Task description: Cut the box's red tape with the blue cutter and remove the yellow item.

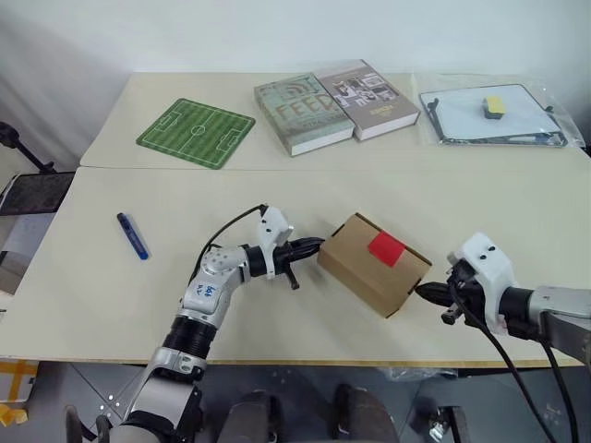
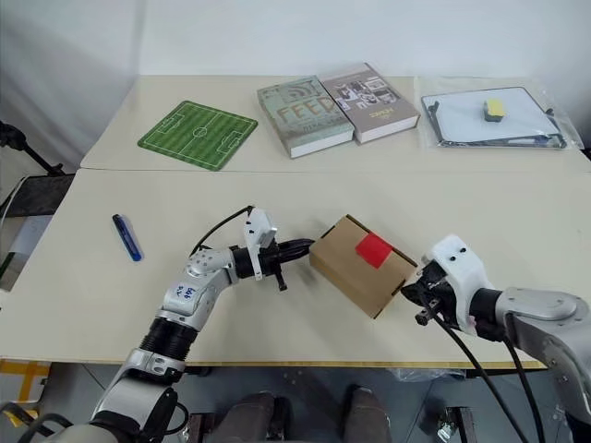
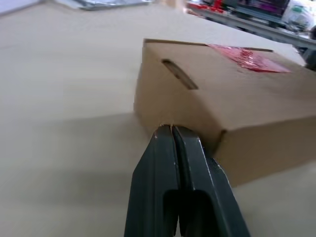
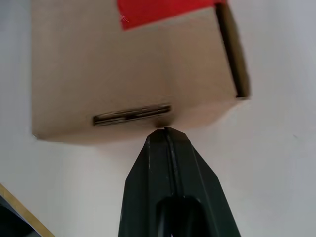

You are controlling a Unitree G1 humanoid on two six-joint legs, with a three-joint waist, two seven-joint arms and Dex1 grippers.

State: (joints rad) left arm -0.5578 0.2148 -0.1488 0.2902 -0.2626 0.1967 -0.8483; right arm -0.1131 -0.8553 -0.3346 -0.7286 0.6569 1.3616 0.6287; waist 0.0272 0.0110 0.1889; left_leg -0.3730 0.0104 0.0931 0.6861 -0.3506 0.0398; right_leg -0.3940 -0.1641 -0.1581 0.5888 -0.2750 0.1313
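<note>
The brown cardboard box (image 1: 369, 266) lies closed on the near table, turned at an angle, with the red tape (image 1: 386, 247) on its top. My left gripper (image 1: 312, 245) is shut, its tips touching the box's left end (image 3: 163, 106). My right gripper (image 1: 427, 293) is shut too, its tips right at the box's right end (image 4: 133, 98). The blue cutter (image 1: 132, 235) lies by itself on the table, far to the left of the box. The yellow item is hidden.
On the far table lie a green football-pitch mat (image 1: 196, 133), two hardcover books (image 1: 334, 106) and a whiteboard in a plastic sleeve (image 1: 492, 115) with a yellow-and-grey eraser (image 1: 494, 106) on it. The near table's front edge (image 1: 305, 362) runs just below both arms.
</note>
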